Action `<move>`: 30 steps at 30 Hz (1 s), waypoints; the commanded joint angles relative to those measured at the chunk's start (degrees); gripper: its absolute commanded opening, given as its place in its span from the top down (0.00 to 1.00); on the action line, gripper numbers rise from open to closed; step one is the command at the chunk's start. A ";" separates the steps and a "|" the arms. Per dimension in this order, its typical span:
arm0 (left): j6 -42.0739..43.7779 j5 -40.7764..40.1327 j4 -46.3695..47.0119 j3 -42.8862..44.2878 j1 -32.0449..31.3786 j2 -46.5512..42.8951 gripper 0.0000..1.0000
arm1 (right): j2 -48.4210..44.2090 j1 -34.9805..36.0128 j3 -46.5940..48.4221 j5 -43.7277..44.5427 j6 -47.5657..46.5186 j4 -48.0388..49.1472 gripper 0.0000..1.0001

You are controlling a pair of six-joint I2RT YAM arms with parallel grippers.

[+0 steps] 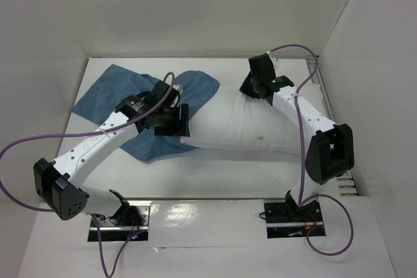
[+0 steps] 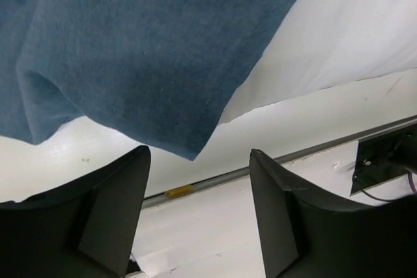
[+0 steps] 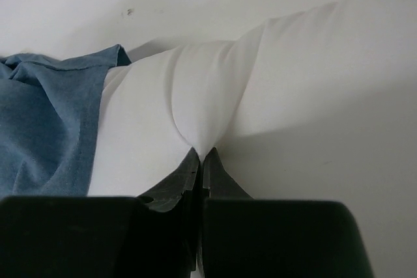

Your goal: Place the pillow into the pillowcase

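Top external: pillow (image 1: 247,125) lies partly inside the pillowcase (image 1: 107,96)

The pillow lies centre-right, its left end inside the wrinkled pillowcase. The right gripper (image 3: 200,156) pinches a fold of the pillow; the left gripper (image 2: 199,161) hovers, fingers spread, by the pillowcase's edge.

The white table (image 1: 221,174) bears the pillow (image 1: 254,125), with the pillowcase (image 1: 107,96) touching it.

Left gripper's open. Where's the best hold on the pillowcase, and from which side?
Probably the loose corner of the pillowcase lapping the pillow, just ahead of the open left gripper. Come from the near-left side, one finger under the edge: that corner hangs free, while the rest lies flat.
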 commanded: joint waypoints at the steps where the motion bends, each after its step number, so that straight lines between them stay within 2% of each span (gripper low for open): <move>1: -2.60 -4.01 0.90 -1.24 -0.86 -1.25 0.26 | 0.79 -0.01 2.80 -1.28 0.23 2.94 1.00; 5: -2.60 -5.41 0.90 -2.48 -1.38 -0.63 0.40 | 0.79 -0.01 2.80 -1.28 -0.29 2.94 1.00; 6: -2.60 -5.42 0.90 -2.48 -1.38 -0.63 0.48 | 0.79 -0.01 2.80 -1.28 -0.29 2.94 1.00; 12: -2.60 -6.56 0.20 -2.48 -1.38 1.38 0.67 | 0.79 -0.01 2.80 -1.28 -0.29 2.41 1.00; 13: -1.90 -6.56 -0.33 -1.78 -1.38 2.17 0.75 | 0.79 -0.01 2.80 -1.28 -0.29 2.41 1.00; 18: -1.90 -6.04 -0.86 0.59 -1.38 2.80 1.00 | 0.79 -0.01 3.33 -1.28 -0.29 2.41 1.00; 20: -1.29 -4.29 -1.39 2.00 -1.99 2.80 1.00 | 0.26 -0.01 3.33 -1.28 -0.29 2.41 1.00; 22: -0.06 -1.66 0.27 5.59 -2.61 3.49 1.00 | 0.26 -0.01 3.94 -1.28 0.23 2.94 1.00; 23: 0.56 2.97 2.72 7.61 -3.40 4.11 1.00 | 0.79 -0.01 3.95 -1.28 0.23 3.64 1.00; 24: 1.17 6.06 3.79 13.02 -4.10 6.81 1.00 | 1.40 -0.01 5.34 -1.97 0.93 3.64 1.00; 25: 1.18 12.53 4.32 21.43 -4.80 11.28 1.00 | 1.93 -0.01 6.48 -1.98 0.94 3.64 1.00; 26: 1.87 15.47 4.33 21.51 -4.81 11.32 1.00 | 1.93 -0.01 7.80 -1.98 0.94 2.86 1.00; 27: 1.88 17.76 4.33 31.52 -6.12 16.45 1.00 | 2.72 -0.01 10.42 -1.37 0.94 2.85 1.00; 29: 1.88 23.20 3.01 43.77 -7.44 21.05 1.00 | 2.72 -0.01 12.02 -0.66 0.94 2.15 1.00; 30: 1.88 24.80 3.01 45.14 -7.97 23.95 1.00 | 2.72 -0.01 12.03 -0.14 1.55 2.15 1.00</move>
